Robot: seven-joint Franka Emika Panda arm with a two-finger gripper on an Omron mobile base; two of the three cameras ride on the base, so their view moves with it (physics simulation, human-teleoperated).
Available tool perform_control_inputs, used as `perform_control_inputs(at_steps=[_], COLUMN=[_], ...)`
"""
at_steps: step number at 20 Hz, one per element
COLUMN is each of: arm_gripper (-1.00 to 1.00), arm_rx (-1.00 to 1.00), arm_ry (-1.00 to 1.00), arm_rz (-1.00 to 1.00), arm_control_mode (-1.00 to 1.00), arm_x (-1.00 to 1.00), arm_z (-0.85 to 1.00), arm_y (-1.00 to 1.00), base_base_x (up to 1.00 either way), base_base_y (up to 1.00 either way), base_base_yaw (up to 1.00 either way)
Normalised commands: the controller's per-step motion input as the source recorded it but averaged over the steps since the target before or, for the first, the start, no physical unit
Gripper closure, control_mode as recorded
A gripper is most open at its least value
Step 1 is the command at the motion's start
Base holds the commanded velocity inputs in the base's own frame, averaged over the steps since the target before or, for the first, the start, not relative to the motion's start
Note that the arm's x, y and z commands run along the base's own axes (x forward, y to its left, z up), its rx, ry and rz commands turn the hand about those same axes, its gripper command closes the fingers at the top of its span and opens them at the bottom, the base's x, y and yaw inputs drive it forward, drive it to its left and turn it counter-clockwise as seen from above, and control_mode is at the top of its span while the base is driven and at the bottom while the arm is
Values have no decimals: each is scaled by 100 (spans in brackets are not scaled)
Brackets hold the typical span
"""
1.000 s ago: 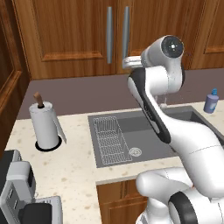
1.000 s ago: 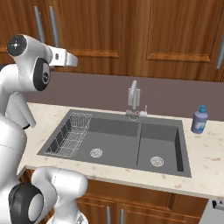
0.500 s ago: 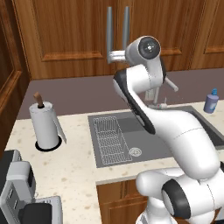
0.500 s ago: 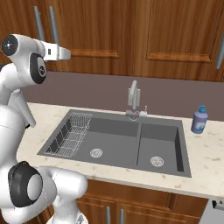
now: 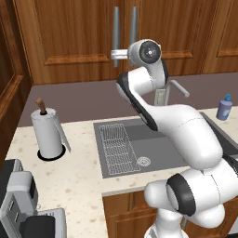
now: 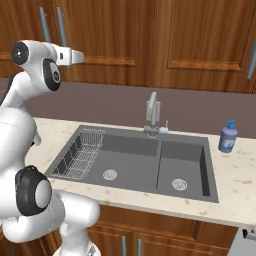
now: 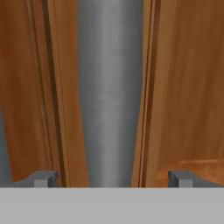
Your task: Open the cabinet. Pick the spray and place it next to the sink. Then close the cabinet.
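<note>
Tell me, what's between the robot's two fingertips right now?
A grey bar handle of the cabinet stands between the open gripper's fingertips in the hand view, the tips wide on either side, not yet closed.

The sink (image 5: 158,148) is set into the counter (image 5: 74,176) below the cabinet (image 5: 83,42), its wire rack (image 5: 118,144) in the left basin. A paper towel roll (image 5: 46,132) stands near the counter's left edge, a bottle (image 6: 228,138) right of the sink, and the faucet (image 6: 152,112) at the sink's back edge

The gripper (image 7: 112,178) has swung left onto the cabinet (image 5: 69,37) handle (image 7: 109,92).
</note>
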Motion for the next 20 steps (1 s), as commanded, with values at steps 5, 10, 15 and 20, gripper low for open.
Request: perform_control_inputs(at_steps=[5, 10, 15, 20], arm_gripper=[-100, -100, -100, 100], arm_rx=[0, 0, 0, 0], arm_ry=[-2, -1, 0, 8], arm_rz=[0, 0, 0, 0], arm_control_mode=[-100, -100, -100, -100], arm_x=[66, 61, 58, 44], arm_z=[1, 0, 0, 0], arm_y=[0, 0, 0, -2], base_base_x=[0, 0, 0, 0], base_base_y=[0, 0, 0, 0], base_base_yaw=[0, 0, 0, 0])
